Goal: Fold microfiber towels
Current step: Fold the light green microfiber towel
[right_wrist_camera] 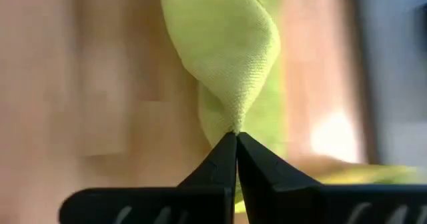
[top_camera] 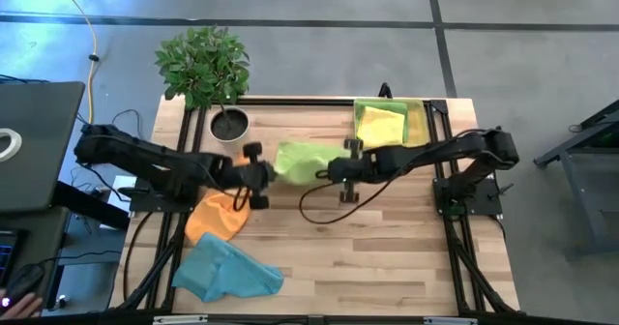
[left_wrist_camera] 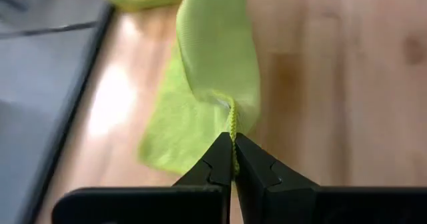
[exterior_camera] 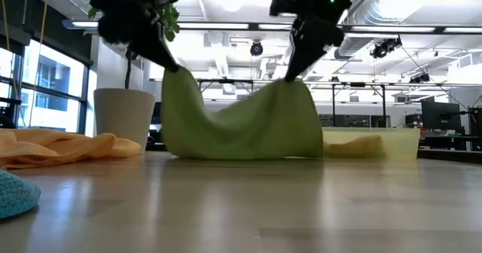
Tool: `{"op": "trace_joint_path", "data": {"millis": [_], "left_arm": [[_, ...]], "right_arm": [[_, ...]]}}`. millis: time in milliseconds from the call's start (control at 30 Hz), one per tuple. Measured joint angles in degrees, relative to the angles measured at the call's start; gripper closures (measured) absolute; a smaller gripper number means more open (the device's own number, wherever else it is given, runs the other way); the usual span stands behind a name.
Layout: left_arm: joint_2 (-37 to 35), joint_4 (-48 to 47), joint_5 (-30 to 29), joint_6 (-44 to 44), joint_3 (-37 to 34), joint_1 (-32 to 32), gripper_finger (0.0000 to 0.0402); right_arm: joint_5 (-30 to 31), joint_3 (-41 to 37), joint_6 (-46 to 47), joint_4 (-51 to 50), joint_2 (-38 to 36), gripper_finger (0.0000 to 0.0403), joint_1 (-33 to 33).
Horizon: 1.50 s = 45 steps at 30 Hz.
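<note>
Above the middle of the bench [top_camera: 387, 257], the left end effector [left_wrist_camera: 233, 154] was clenched on one corner of a lime green towel [top_camera: 302, 161], and the right end effector [right_wrist_camera: 236, 139] was pinched tight on the opposite corner. Between them the towel sagged, its lower edge resting on the wood. An orange towel [top_camera: 215, 216] and a light blue towel [top_camera: 224, 270] lay near the left arm. A yellow towel [top_camera: 380, 125] sat in the tray [top_camera: 426, 122], another green one beneath it mostly hidden.
</note>
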Motion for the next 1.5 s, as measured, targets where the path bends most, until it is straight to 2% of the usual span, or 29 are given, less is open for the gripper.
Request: {"op": "trace_joint_path", "data": {"millis": [133, 300, 400, 500, 567, 700, 967, 1133, 1300, 1367, 1433, 1500], "left_arm": [[3.0, 5.3, 0.7, -2.8, -2.7, -4.4, 0.0401], [7.4, 5.8, 3.9, -5.6, -2.7, -8.4, 0.0401], [10.3, 6.4, 7.1, -7.3, -2.7, -10.4, 0.0401], [12.9, 8.5, 8.6, -7.4, -2.6, -12.2, 0.0401], [14.6, 9.2, 8.6, -7.4, -2.6, -13.2, 0.0401], [17.1, 9.4, 9.1, -8.1, -2.6, -14.7, 0.0401], [19.1, 8.3, 15.7, -6.1, -2.6, -17.2, 0.0401], [19.1, 6.4, 16.7, -6.0, -2.6, -17.5, 0.0401], [19.1, 5.7, 16.8, -6.6, -2.6, -17.4, 0.0401], [19.1, 5.7, 17.5, -7.0, -2.6, -17.4, 0.0401], [19.1, 5.7, 18.4, -7.0, -2.6, -17.5, 0.0401], [19.1, 5.7, 18.5, -7.0, -2.6, -17.5, 0.0401]], "right_arm": [[-11.3, 0.0, 6.6, -0.9, 3.2, 0.0361, 1.6], [-15.1, -0.1, 11.9, -3.7, 4.6, 0.0279, 4.7], [-11.4, -0.1, 14.6, -3.7, 4.3, 0.025, 6.3], [-0.9, 0.0, 20.6, -3.2, 5.1, 0.0243, 6.9], [3.3, 0.0, 23.8, -3.8, 6.9, 0.0244, 6.4], [1.7, 0.0, 25.1, -2.4, 11.2, 0.0249, 5.2], [-0.7, -0.1, 20.6, 0.8, 15.8, 0.0258, 5.0], [-9.3, -0.1, 15.6, 2.3, 15.4, 0.0258, 5.2], [-28.2, -0.1, 9.9, 4.2, 15.4, 0.0259, 7.1], [-33.9, -0.1, 7.6, 4.3, 15.4, 0.0259, 8.2], [-36.5, -0.1, 6.5, 4.2, 14.8, 0.0259, 9.2], [-33.0, -0.1, 6.6, 3.9, 13.5, 0.0263, 10.0]]}}
